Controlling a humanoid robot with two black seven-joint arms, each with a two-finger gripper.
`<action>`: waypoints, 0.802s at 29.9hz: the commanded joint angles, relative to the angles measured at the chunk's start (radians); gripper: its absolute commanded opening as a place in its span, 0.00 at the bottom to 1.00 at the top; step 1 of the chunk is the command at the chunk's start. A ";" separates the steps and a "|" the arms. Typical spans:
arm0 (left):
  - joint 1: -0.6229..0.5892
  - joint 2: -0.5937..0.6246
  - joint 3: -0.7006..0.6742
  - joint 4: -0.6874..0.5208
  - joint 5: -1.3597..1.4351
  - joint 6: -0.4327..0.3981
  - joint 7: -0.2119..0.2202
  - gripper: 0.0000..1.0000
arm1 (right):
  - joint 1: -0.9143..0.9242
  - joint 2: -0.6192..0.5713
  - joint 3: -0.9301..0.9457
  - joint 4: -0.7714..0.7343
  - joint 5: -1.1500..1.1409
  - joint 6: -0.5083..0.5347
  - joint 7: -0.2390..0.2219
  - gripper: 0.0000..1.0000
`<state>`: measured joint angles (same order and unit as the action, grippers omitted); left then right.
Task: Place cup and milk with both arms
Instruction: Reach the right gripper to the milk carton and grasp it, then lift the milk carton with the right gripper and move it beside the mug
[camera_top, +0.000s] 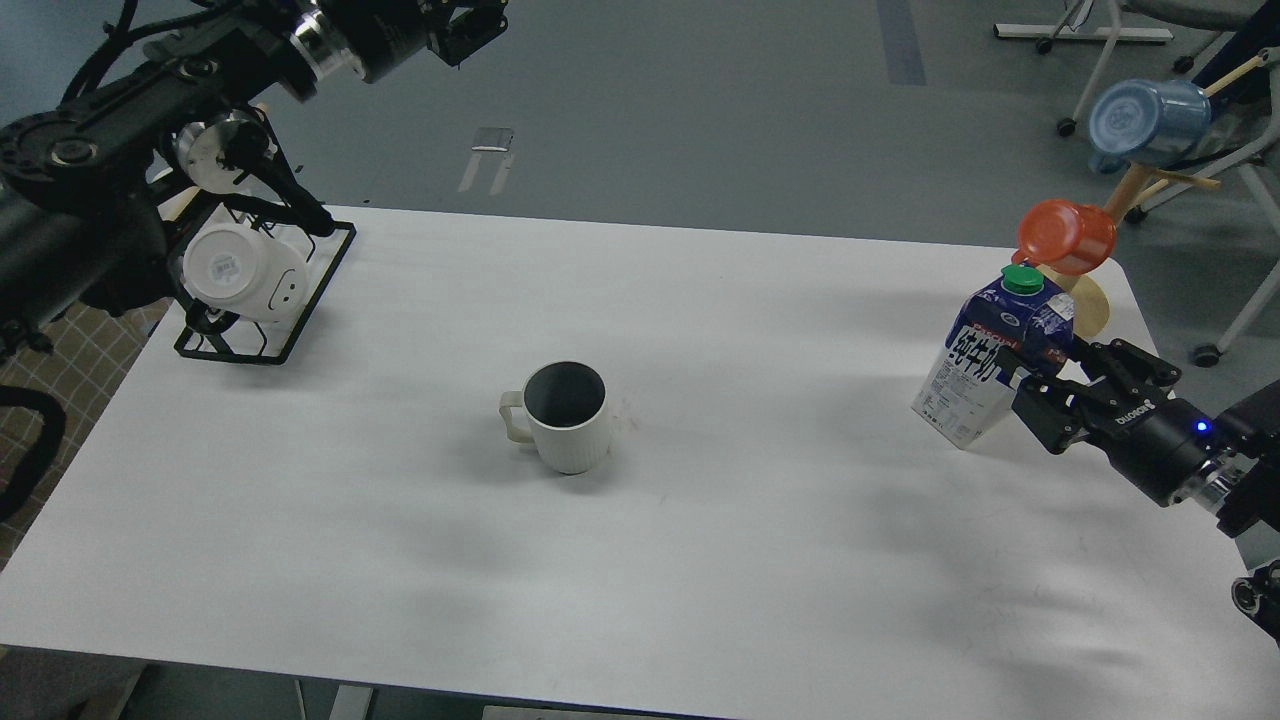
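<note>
A mug (566, 416) stands upright near the middle of the table (700, 560). A carton (995, 358) stands at the right edge, with a cup (1068, 236) on a peg just behind it. A wire rack (262, 300) holding another cup (243, 272) sits at the far left corner.

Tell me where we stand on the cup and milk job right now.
Done, it seems: the cup stands upright mid-table, free of both arms, and the left gripper is raised far back-left, its fingers unclear. In hand: the right gripper is at the milk, fingers around its side; the carton looks tilted, so probably gripped. Left: setting the milk down, likely near the cup, then releasing.
</note>
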<state>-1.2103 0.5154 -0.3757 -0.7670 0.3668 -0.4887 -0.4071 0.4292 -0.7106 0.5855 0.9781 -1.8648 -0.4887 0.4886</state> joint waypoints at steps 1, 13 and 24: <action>0.000 0.000 0.000 -0.002 0.001 0.000 0.001 0.90 | 0.000 -0.001 -0.004 -0.001 -0.001 0.000 0.000 0.00; 0.002 0.000 0.003 -0.006 0.003 0.000 0.001 0.90 | 0.034 -0.012 0.004 0.128 0.006 0.000 0.000 0.00; 0.002 0.005 0.004 -0.006 0.003 0.000 0.007 0.90 | 0.198 0.051 -0.130 0.195 -0.071 0.000 0.000 0.00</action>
<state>-1.2087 0.5174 -0.3712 -0.7733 0.3697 -0.4887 -0.4034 0.5837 -0.6811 0.5197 1.1740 -1.9074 -0.4886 0.4887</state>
